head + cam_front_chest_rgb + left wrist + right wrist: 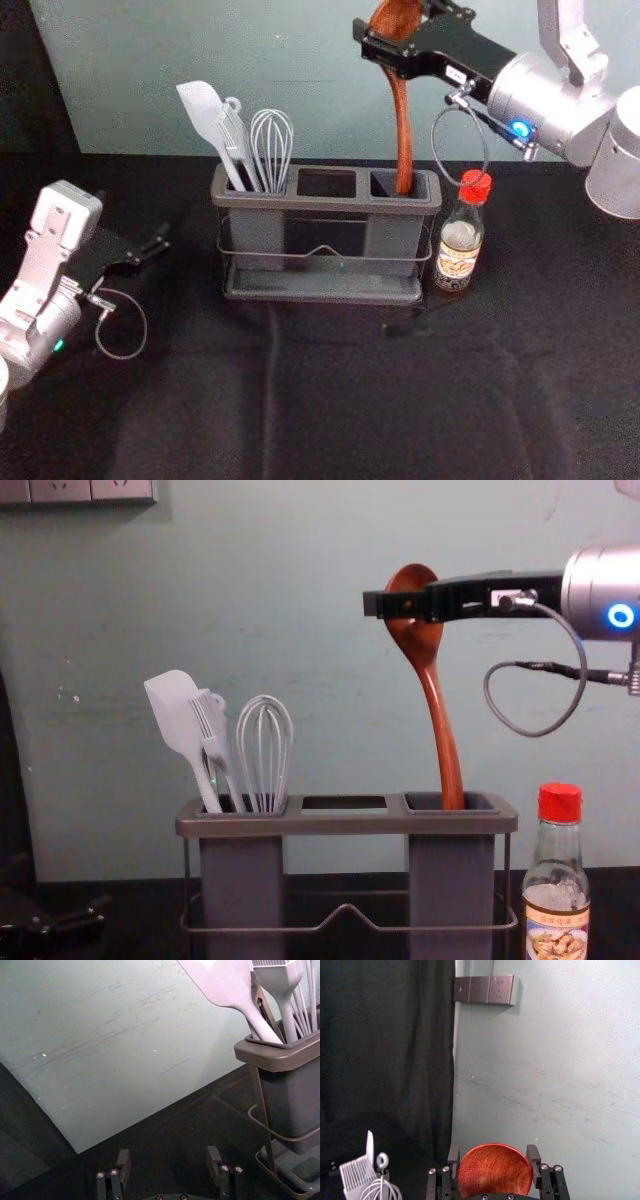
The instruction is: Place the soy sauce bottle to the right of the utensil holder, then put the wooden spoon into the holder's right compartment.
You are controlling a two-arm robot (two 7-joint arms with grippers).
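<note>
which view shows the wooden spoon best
Chest view: the wooden spoon shows bowl and handle, down to the right compartment. Head view crops the bowl's top; right wrist view shows the bowl in the right gripper.

Spoon (pixel 495 1172) red-brown w/ dk grain; holder (pixel 350 822) dk grey; spatula (pixel 172 710) lt grey. Btl (pixel 460 238) nr blk desk's (pixel 560 270) far edge: red cap (pixel 560 804), cream label (pixel 558 935) w/ food pic.

Two tools, left tool (pixel 158 246) and right tool (pixel 385 24); one utensil holder (pixel 325 204); one wooden spoon (pixel 440 720); one soy sauce bottle (pixel 459 245); one spatula (pixel 178 712); one whisk (pixel 264 750); one brush (pixel 278 979); three wall plates (pixel 480 989).
</note>
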